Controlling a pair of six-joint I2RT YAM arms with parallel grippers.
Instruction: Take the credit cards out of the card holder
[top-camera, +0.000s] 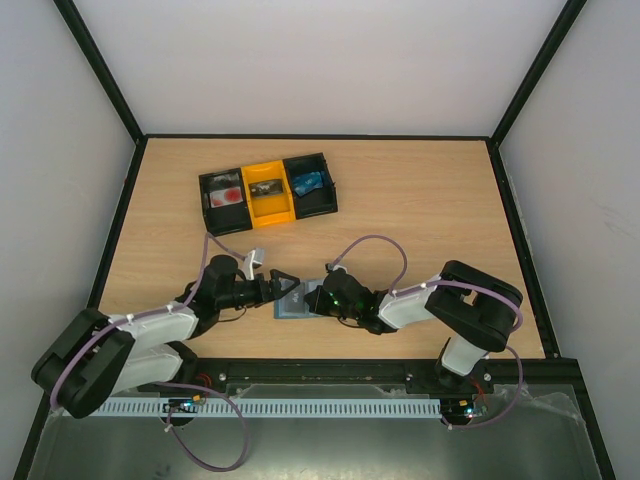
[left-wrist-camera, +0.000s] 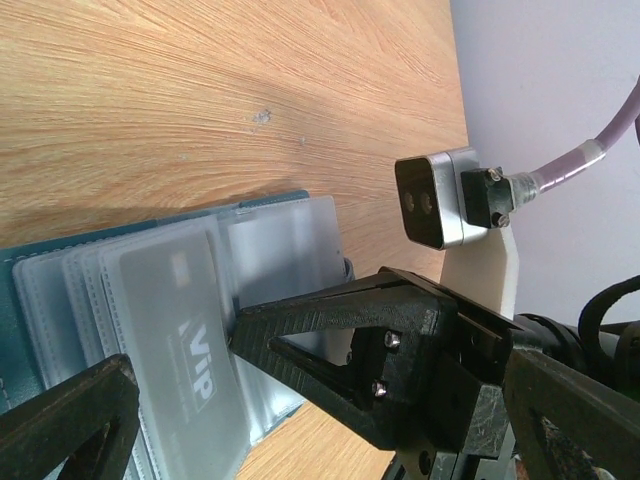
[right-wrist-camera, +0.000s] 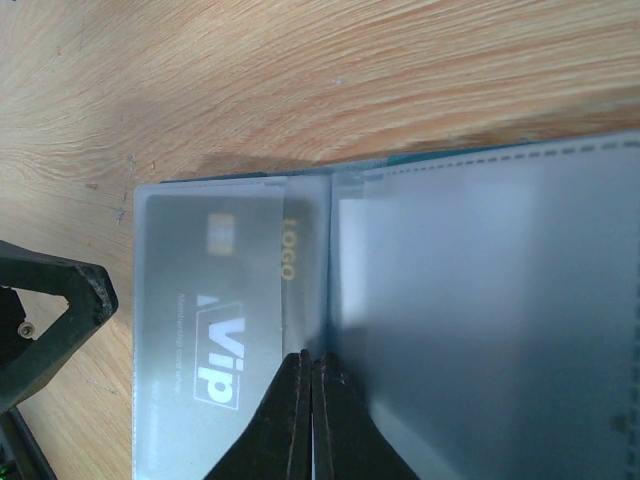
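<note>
Here's the card holder (top-camera: 290, 305), lying open on the wooden table (top-camera: 420, 200) right between the two arms, near the front edge and well apart from the black-and-yellow tray (top-camera: 203, 205). The frosted plastic sleeves are fanned out, and one credit card (right-wrist-camera: 215, 300) sits fully inside the top sleeve, with "VIP" and "LOGO" reading through the film.

The right gripper (right-wrist-camera: 309, 358) is clenched tight, nothing visibly between its tips. It presses down at the seam where two sleeves meet, apparently pinning the holder flat. The left gripper (left-wrist-camera: 180, 355) is spread wide, one finger on either side of the sleeve with the VIP card, and is grasping nothing.

How will this handle? The card looks stiff, thin, light and slick. The sleeves look soft and floppy, so they're likely to lift or buckle with any pull. The holder is light too, and would probably slide on the wood if not pinned.

Best hold, I'd say, is a pinch on the card's exposed short edge at the sleeve mouth, then a draw straight along the sleeve. Which edge is the open one, I can't tell. The risk is catching film along with the card.
</note>
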